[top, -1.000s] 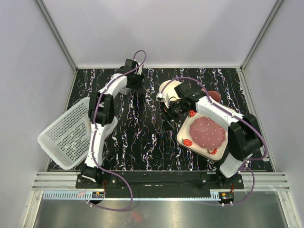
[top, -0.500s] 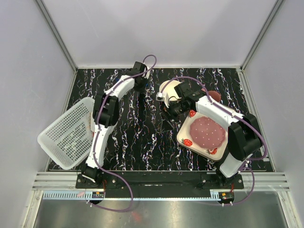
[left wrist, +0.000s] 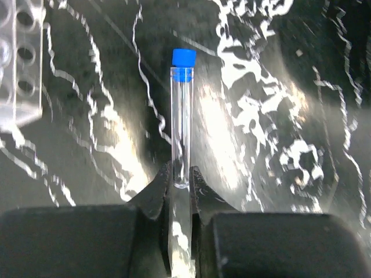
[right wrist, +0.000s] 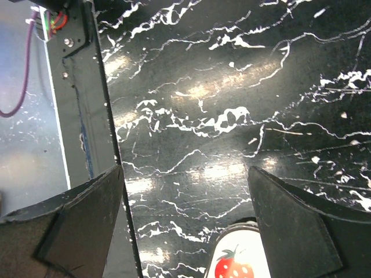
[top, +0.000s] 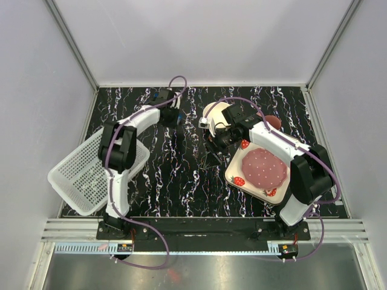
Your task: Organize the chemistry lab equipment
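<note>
A thin clear tube with a blue cap (left wrist: 183,98) sticks out ahead of my left gripper (left wrist: 181,176), whose jaws are shut on its lower end. The corner of the clear plastic tube rack (left wrist: 18,63) shows at the upper left of the left wrist view. In the top view my left gripper (top: 171,112) is at the back of the table, left of centre. My right gripper (right wrist: 185,191) stands wide open over the bare black tabletop with nothing between its fingers. From above, the right gripper (top: 213,144) hangs just in front of the white bowl.
The white bowl with a yellow rim (top: 213,110) stands at the back centre. A strawberry-printed plate (top: 239,175) lies on the right, with a pink mug (top: 274,122) behind it. A white perforated basket (top: 84,175) sits at the left edge.
My left gripper has shut on the blue-capped tube, and the left arm has swung with its elbow going left. The right arm has not moved.
</note>
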`<move>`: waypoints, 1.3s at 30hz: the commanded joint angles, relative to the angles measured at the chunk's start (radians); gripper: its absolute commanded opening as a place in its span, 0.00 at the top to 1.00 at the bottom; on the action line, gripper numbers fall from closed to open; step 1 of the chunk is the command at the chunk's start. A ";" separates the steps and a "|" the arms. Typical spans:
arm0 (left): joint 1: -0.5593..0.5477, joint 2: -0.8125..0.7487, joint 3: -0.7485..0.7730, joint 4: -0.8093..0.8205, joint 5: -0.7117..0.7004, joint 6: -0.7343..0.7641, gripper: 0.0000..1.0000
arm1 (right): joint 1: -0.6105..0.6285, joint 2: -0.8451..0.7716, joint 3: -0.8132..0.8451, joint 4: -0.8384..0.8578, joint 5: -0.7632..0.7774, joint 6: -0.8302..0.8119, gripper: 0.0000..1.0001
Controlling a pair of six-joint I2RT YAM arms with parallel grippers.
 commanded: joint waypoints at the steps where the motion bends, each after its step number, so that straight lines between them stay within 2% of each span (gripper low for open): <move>1: 0.020 -0.286 -0.244 0.228 0.084 -0.139 0.97 | 0.004 -0.004 0.018 0.040 -0.088 0.024 0.07; 5: 0.032 -0.501 -0.519 0.404 0.165 -0.290 0.97 | 0.002 -0.030 -0.036 0.153 -0.190 0.131 0.08; 7: 0.032 -0.581 -0.694 0.545 0.231 -0.353 0.97 | 0.004 -0.038 -0.056 0.240 -0.209 0.216 0.08; 8: 0.032 -0.667 -0.756 0.605 0.263 -0.431 0.96 | 0.004 -0.039 -0.074 0.268 -0.226 0.277 0.07; 9: 0.031 -0.704 -0.816 0.730 0.313 -0.476 0.96 | 0.004 -0.041 -0.083 0.299 -0.237 0.314 0.07; 10: 0.031 -0.747 -0.935 0.795 0.331 -0.520 0.96 | 0.004 -0.039 -0.094 0.377 -0.246 0.357 0.07; 11: 0.028 -0.811 -0.992 0.864 0.349 -0.607 0.96 | 0.004 -0.042 -0.126 0.429 -0.263 0.462 0.07; 12: 0.017 -0.845 -1.044 0.989 0.370 -0.648 0.96 | 0.002 -0.047 -0.149 0.552 -0.269 0.530 0.07; 13: 0.009 -0.870 -1.133 1.044 0.375 -0.686 0.96 | 0.002 -0.053 -0.175 0.630 -0.270 0.596 0.08; 14: -0.012 -0.914 -1.170 1.091 0.378 -0.755 0.96 | 0.002 -0.062 -0.238 0.725 -0.279 0.744 0.07; 15: -0.024 -0.931 -1.204 1.175 0.378 -0.783 0.96 | 0.002 -0.067 -0.272 0.921 -0.289 0.823 0.07; 17: -0.052 -0.966 -1.282 1.240 0.362 -0.859 0.96 | 0.002 -0.076 -0.364 1.094 -0.280 1.017 0.07; 19: -0.097 -1.006 -1.348 1.332 0.320 -0.907 0.96 | 0.002 -0.082 -0.396 1.216 -0.261 1.073 0.08; 24: -0.202 -1.029 -1.445 1.524 0.211 -1.047 0.96 | 0.002 -0.076 -0.424 1.238 -0.177 1.129 0.09; 30: -0.287 -1.006 -1.485 1.598 0.135 -1.102 0.96 | -0.011 -0.097 -0.427 1.213 -0.106 1.159 0.15; 35: -0.319 -0.983 -1.513 1.649 0.099 -1.130 0.95 | -0.041 -0.111 -0.435 1.210 -0.082 1.190 0.38; 39: -0.336 -0.977 -1.519 1.650 0.073 -1.131 0.95 | -0.044 -0.104 -0.433 1.236 -0.100 1.215 0.46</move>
